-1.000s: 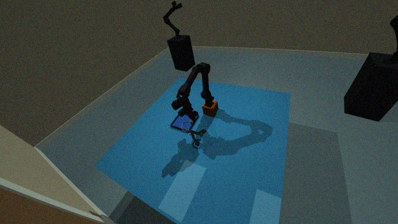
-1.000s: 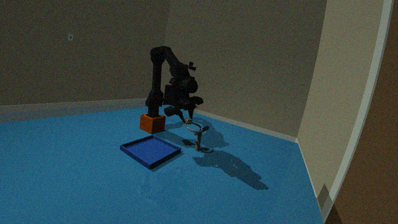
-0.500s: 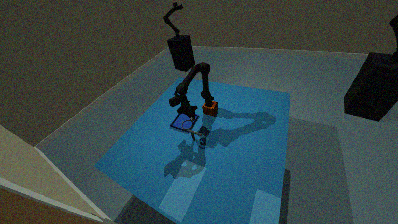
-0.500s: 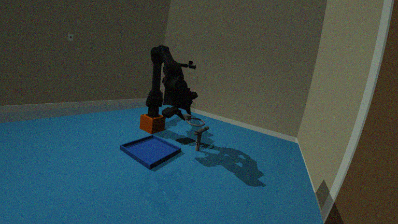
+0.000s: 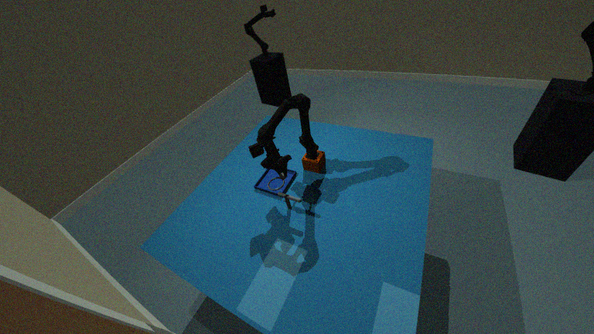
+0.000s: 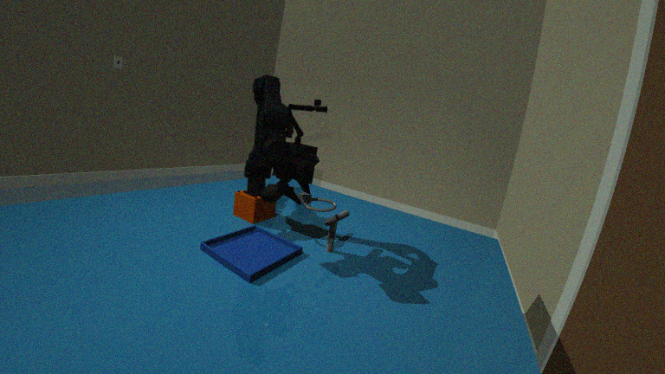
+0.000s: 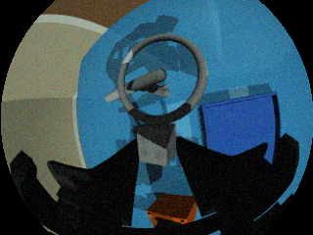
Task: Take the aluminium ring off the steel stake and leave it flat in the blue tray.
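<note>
Ring (image 5: 268, 185) (image 6: 320, 210) (image 7: 202, 73): off the stake (image 5: 288, 203) (image 6: 331, 238) (image 7: 163, 92) and held in the air above the table (image 5: 372, 225) (image 6: 146, 316) (image 7: 98, 98). It lies roughly level in the exterior view.

Jaws: closed on the ring's tab (image 6: 305, 197) (image 7: 152, 152), a small block at the ring's near side in the wrist view. The loop reaches out past the fingertips. Grip is by the tab; the loop itself is outside the jaws.

Stake: upright, cross-bar (image 5: 291, 197) (image 6: 337, 218) (image 7: 149, 79) on top. Exterior view has the ring behind the stake, with a gap between them. Wrist view shows part of the cross-bar through the loop; no contact visible.

Tray (image 5: 262, 182) (image 6: 249, 252) (image 7: 240, 127): flat on the table, near the stake. Ring appears over it from the top view, but the exterior view places it to one side of the tray, raised. Not yet laid inside.

Arm (image 5: 271, 127) (image 6: 267, 105): bent over, jaws angled downward; its base stands on an orange block (image 5: 313, 165) (image 6: 252, 208) (image 7: 173, 208). Dim light, grainy pictures; fine detail at the fingertips is hard to read.
</note>
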